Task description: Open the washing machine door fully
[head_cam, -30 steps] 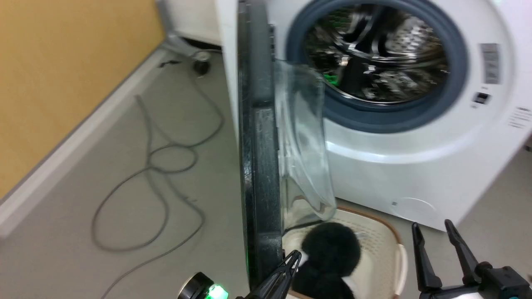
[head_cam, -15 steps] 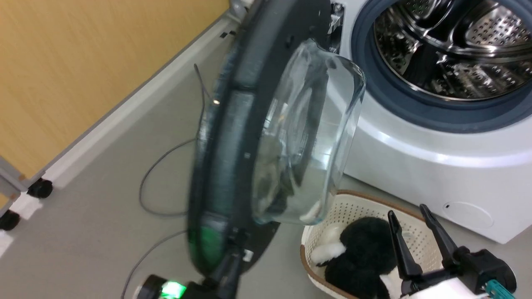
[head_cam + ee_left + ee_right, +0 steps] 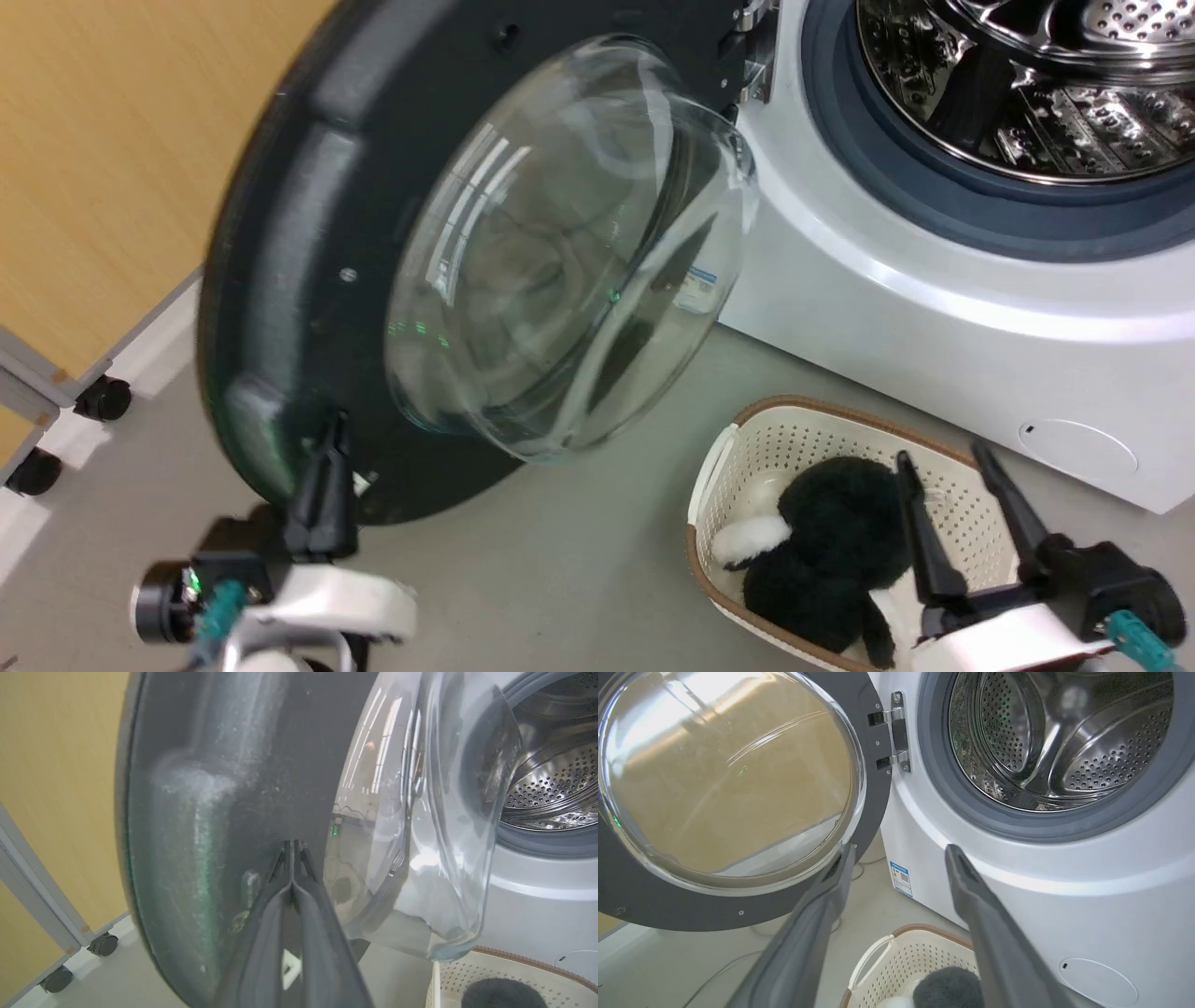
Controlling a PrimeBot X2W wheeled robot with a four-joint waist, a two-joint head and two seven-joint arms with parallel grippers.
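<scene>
Washing machine door (image 3: 308, 233) stands wide open, hung on its hinge (image 3: 896, 732) at the left edge of the washing machine (image 3: 934, 308). Inner face and glass bowl (image 3: 560, 252) are turned towards the head camera.

Far left: yellow wall (image 3: 93, 140), two castors (image 3: 103, 399) on the floor (image 3: 560, 560).

Left claw (image 3: 336, 429): fingers pressed together, gripping nothing. Tips sit at the low rim of the door's black inner face, just beside the bowl; can't tell if they touch.

Right of the hinge: grey rubber ring (image 3: 896, 177) around the steel drum (image 3: 1027, 93), blue label (image 3: 901, 878) low on the machine's front corner, round flap (image 3: 1078, 448) lower right.

Cream basket (image 3: 747, 448) is on the floor in front of the machine, black-and-white plush (image 3: 840, 532) inside.

Right claw (image 3: 941, 455): fingers spread apart, empty, over the basket, well apart from the door.
</scene>
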